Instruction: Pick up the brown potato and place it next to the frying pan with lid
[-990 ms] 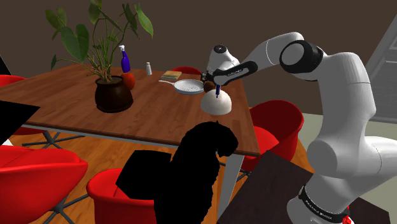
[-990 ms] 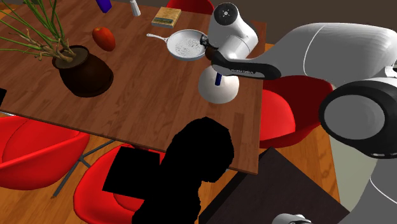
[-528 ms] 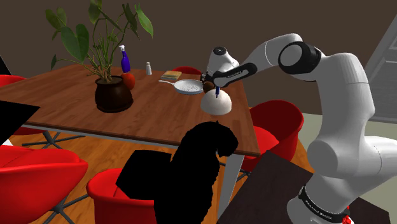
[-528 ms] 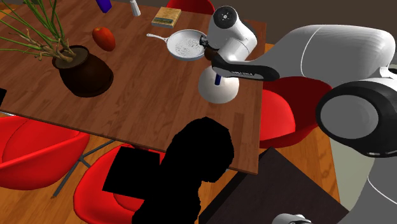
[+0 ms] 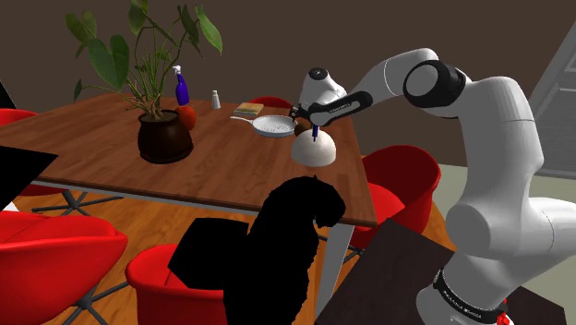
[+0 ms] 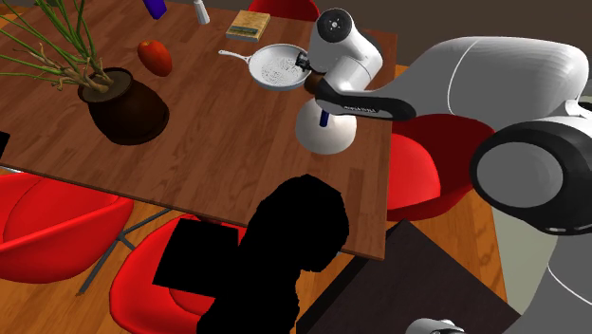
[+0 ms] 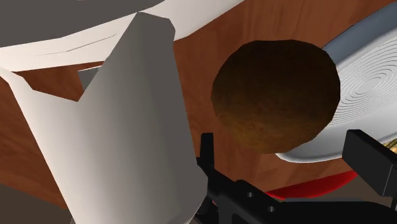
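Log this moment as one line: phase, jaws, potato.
phase: just released | jaws: open, potato between them | potato: brown, on table beside white pan

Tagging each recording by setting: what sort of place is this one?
Most likely a home dining area: a wooden table ringed by red chairs, with a potted plant and a small frying pan on it.

Apparently no legible text anywhere
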You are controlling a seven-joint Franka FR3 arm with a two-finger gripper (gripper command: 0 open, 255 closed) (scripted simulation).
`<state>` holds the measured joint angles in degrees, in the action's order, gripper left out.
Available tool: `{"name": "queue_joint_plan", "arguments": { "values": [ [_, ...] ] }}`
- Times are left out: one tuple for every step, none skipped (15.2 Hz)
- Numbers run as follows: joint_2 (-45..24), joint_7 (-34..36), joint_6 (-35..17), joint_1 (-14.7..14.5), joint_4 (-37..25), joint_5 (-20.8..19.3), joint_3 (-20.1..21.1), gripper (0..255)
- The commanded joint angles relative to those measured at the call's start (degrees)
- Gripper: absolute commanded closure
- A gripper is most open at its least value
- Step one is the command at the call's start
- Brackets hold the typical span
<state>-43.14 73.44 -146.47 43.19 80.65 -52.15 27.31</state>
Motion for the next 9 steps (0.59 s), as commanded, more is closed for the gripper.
{"name": "queue_joint_plan", "arguments": {
  "values": [
    [-0.95,0.05,0.17,-0.37,0.31,-0.09,-0.15,0],
    [-0.86,0.10,-0.12,-0.19,0.64,-0.18,-0.22,0],
    [-0.82,-0.19,-0.58,0.38,1.02,-0.16,-0.24,0],
    [1.31,-0.02,-0.42,1.01,3.08,0.27,0.34,0],
    [3.39,0.06,-0.21,1.67,5.02,0.79,0.97,0],
    [5.42,0.05,0.03,2.34,6.86,1.39,1.65,0],
    [7.01,-0.02,0.24,2.88,8.23,1.94,2.20,0],
    [7.01,-0.02,0.24,2.87,8.23,1.94,2.19,0],
    [7.01,-0.02,0.24,2.87,8.23,1.94,2.19,0]
  ]
}}
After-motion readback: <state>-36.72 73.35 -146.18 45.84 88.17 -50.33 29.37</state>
